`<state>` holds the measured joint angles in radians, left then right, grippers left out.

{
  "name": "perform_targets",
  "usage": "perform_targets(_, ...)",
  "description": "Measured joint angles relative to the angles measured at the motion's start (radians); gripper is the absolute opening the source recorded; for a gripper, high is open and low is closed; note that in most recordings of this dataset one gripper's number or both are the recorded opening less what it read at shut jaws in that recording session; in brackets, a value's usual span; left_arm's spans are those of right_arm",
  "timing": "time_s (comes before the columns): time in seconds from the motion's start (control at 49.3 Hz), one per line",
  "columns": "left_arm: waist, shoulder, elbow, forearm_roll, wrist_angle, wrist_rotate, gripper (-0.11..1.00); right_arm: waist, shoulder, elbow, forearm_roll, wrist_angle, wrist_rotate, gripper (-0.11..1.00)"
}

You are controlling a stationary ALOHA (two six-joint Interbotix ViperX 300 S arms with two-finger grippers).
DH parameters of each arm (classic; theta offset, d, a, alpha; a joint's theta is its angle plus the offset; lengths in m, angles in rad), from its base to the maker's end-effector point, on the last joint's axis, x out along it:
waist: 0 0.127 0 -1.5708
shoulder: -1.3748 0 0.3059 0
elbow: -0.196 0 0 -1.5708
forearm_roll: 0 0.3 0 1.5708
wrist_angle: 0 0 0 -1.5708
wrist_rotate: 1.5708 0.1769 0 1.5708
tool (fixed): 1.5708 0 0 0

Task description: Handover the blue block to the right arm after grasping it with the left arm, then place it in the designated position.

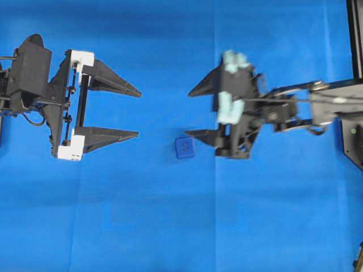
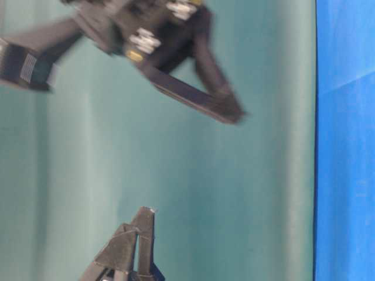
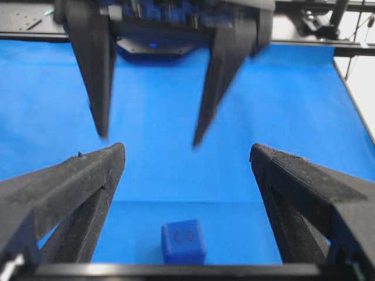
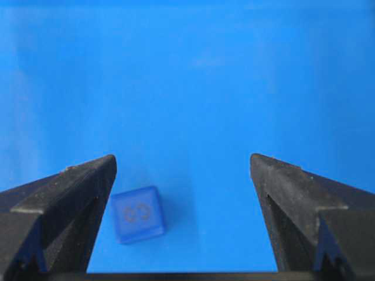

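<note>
Block position: the blue block [image 1: 185, 147] lies alone on the blue cloth [image 1: 170, 226] that covers the tabletop, near the middle of the cloth and slightly toward the right-arm side. Its embossed face points upward. Nothing grips it.

Right hand [image 1: 193, 112]: the mint-cased hand sits just beside the block, with one fingertip close to the block's edge in the overhead view. Its jaws stand wide apart and hold nothing. In the right wrist view the block [image 4: 138, 213] sits low between the fingers, hard against the left-hand finger [image 4: 70, 199] rather than centred; contact cannot be confirmed. The arm is blurred, which indicates motion. Judged from the free block and the empty, spread jaws, this reads as a release at the designated position, although no marker of that position is visible.

Left hand [image 1: 139, 112]: the hand with white blocks hangs well apart from the block, toward the left edge of the cloth. Its jaws are fully spread and empty. Its wrist view shows the block [image 3: 184, 241] low between its fingers, with the right hand facing it beyond.
</note>
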<state>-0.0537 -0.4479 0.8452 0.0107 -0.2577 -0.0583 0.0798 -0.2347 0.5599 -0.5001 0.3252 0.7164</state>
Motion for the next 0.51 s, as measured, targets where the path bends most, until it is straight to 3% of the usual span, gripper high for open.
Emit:
perform_targets(0.324, 0.000, 0.002, 0.002, 0.000, 0.002, 0.000, 0.93, 0.000, -0.173, 0.057, -0.028, 0.031, 0.000, 0.86)
perform_targets(0.507, 0.000, 0.002, 0.002, 0.002, 0.002, 0.000, 0.93, -0.002, -0.192, 0.071, -0.028, 0.023, 0.000, 0.86)
